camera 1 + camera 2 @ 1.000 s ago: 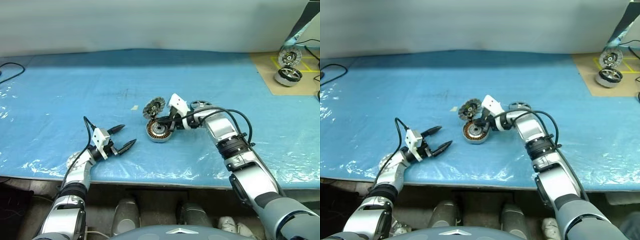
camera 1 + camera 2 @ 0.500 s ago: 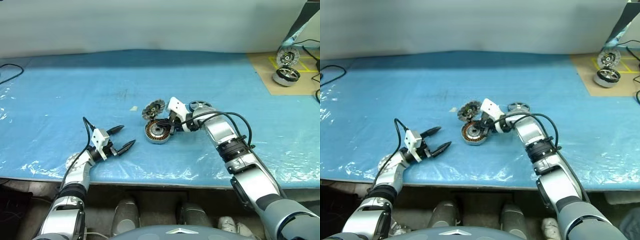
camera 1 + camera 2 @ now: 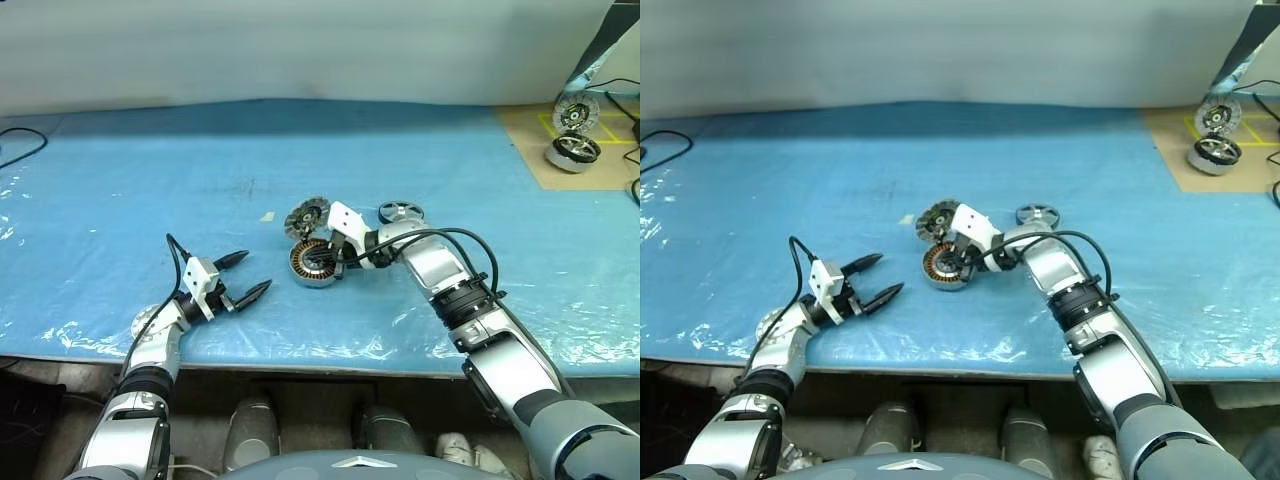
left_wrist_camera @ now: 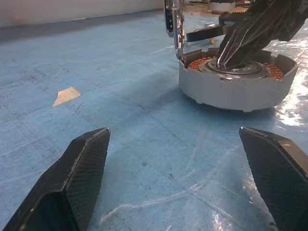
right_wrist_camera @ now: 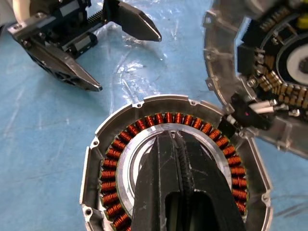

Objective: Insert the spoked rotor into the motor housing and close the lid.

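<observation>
Swinging leftward since earlier, the right gripper, pinched shut and empty, sits over the coil-ringed silver motor housing, lid upright, dark spoked rotor behind uninserted, left gripper spread empty.

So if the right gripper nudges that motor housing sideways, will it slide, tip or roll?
Probably slide. The motor housing sits flat and squat on the glossy blue table cover, so rolling looks unlikely. Its metal wall and copper windings suggest it is heavy for its size. The lid stands upright at its rim, so a push there might swing the lid rather than shift the housing.
</observation>
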Controlling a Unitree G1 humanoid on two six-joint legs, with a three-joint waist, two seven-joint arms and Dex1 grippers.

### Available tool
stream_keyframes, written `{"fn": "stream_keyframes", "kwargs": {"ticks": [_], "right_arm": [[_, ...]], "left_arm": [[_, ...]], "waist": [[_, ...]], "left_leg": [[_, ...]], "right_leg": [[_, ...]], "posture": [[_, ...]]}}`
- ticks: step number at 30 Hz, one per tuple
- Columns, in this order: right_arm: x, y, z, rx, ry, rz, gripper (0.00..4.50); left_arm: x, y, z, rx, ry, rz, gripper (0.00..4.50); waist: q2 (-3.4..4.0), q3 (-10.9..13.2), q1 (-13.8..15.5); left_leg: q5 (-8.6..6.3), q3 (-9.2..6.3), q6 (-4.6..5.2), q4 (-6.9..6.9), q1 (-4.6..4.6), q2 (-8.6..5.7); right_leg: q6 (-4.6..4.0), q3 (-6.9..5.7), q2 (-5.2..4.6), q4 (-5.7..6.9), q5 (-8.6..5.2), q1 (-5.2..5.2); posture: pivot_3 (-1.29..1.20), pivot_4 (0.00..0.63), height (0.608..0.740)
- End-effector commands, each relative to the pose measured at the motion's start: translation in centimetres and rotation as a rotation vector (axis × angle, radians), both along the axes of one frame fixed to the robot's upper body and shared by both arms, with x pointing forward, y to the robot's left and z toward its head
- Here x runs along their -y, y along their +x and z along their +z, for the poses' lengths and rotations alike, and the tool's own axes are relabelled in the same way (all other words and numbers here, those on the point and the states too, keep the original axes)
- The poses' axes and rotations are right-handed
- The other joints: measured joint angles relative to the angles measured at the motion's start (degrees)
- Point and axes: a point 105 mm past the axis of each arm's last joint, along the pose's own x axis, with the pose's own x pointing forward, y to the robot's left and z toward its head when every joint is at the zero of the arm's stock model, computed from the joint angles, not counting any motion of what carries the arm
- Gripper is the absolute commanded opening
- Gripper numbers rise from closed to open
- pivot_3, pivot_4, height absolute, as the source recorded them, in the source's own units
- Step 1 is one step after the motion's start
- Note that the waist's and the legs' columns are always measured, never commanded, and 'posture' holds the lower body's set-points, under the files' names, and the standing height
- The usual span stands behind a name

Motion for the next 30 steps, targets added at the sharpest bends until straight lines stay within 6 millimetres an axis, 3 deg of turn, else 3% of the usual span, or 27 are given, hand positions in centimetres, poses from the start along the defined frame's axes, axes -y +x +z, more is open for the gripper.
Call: {"fn": "stream_keyframes", "kwargs": {"ticks": [1,4,6,13,23,30], "right_arm": [[1.6,-0.1,-3.4,-0.072,-0.120,-0.062,0.04],[1.3,-1.3,-3.9,-0.176,-0.090,-0.052,0.04],[0.7,-1.8,-3.1,-0.241,-0.003,-0.054,0.04],[-1.0,-2.2,4.4,-0.282,0.385,0.008,0.04],[-0.2,0.0,1.1,-0.145,0.180,-0.111,0.04],[-0.7,0.8,1.5,-0.157,0.223,-0.146,0.04]], "left_arm": [[0.4,-1.4,-2.8,-0.120,0.021,-0.020,4.50],[0.4,-1.3,-2.8,-0.121,0.022,-0.019,4.50],[0.4,-1.3,-2.8,-0.120,0.023,-0.020,4.50],[0.4,-1.3,-2.7,-0.118,0.019,-0.021,4.50],[0.5,-1.2,-2.6,-0.116,0.019,-0.026,4.50],[0.4,-1.2,-2.7,-0.119,0.021,-0.025,4.50]], "waist": [[-0.03,-0.02,-0.03],[-0.05,-0.03,-0.07],[-0.04,-0.05,0.02],[0.01,-0.01,0.27],[0.01,-0.01,0.72],[0.00,-0.01,0.79]], "left_leg": [[-0.01,0.00,0.01,0.00,0.08,0.00],[-0.12,-0.01,0.20,-0.01,0.25,0.00],[-0.13,-0.01,0.21,-0.05,0.27,0.00],[-0.10,0.00,0.17,-0.15,-0.03,-0.01],[0.01,0.01,-0.02,-0.15,-0.11,-0.01],[0.01,0.01,-0.02,-0.14,-0.10,-0.02]], "right_leg": [[0.00,0.03,-0.01,0.00,-0.01,0.07],[0.11,0.05,-0.03,-0.05,-0.08,0.27],[0.03,0.05,-0.03,-0.08,-0.05,0.30],[0.02,0.03,0.00,-0.03,-0.05,-0.07],[0.03,0.01,0.00,-0.04,-0.04,-0.15],[0.04,0.02,0.00,-0.03,-0.04,-0.14]], "posture": [[0.00,0.150,0.740],[0.00,0.150,0.740],[0.00,0.150,0.740],[0.00,0.150,0.740],[0.00,0.150,0.740],[0.00,0.150,0.740]]}}
